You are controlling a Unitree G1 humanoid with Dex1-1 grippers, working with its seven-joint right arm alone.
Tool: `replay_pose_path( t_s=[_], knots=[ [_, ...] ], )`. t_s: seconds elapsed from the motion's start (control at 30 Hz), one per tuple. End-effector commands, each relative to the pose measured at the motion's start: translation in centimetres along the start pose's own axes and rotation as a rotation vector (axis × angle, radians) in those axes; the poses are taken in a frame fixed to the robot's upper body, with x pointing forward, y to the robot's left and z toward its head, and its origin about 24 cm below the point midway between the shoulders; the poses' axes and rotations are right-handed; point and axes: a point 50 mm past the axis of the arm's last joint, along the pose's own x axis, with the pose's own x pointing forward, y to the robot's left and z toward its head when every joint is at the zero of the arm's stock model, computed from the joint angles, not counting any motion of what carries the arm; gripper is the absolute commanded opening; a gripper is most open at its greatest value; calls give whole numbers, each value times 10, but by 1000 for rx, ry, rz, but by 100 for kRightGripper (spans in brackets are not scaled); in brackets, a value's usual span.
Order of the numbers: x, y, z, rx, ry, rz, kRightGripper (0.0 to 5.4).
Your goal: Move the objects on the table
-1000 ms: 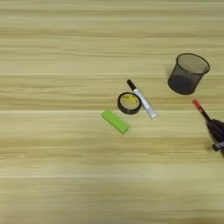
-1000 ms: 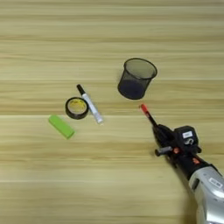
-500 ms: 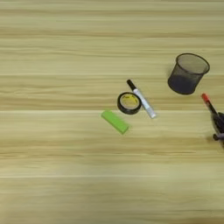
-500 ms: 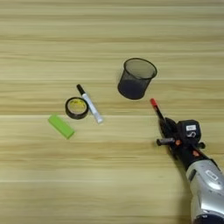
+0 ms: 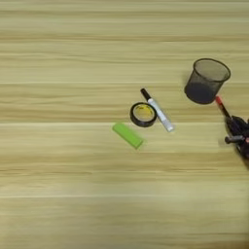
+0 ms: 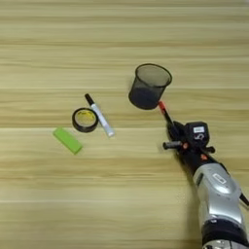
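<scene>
Right now the right gripper sits near the right side of the table, its two black fingers closed around the lower, dark end of the red-and-black pen. The pen slants up and to the left out of the fingers, and its red tip lies just beside the base of the black mesh cup, on the cup's right side; whether tip and cup touch cannot be told. The cup stands upright with its open mouth showing, further back on the table than the gripper. Behind the fingers comes a black wrist block with a small white label, and then the silver forearm, which runs down to the bottom right corner. Well apart to the left lies a cluster of three things. The black tape roll with yellow centre lies flat. The white marker with black cap lies just beside it on its right, slanted, with the cap end pointing back and to the left. The lime-green block lies flat a little in front of the roll and to its left, apart from it and also set at a slant.
</scene>
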Motion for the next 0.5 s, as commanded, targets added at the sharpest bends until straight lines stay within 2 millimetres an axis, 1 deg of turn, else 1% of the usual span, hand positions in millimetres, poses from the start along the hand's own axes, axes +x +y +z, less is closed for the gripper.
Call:
replay_pose_path(
  t_s=[0.03,0.13,0.5],
  knots=[
    [11,-5,16,-39,-34,-8,49],
    [11,-5,16,-43,-35,-14,99],
    [10,-10,24,-55,-77,-57,213]
  ],
)
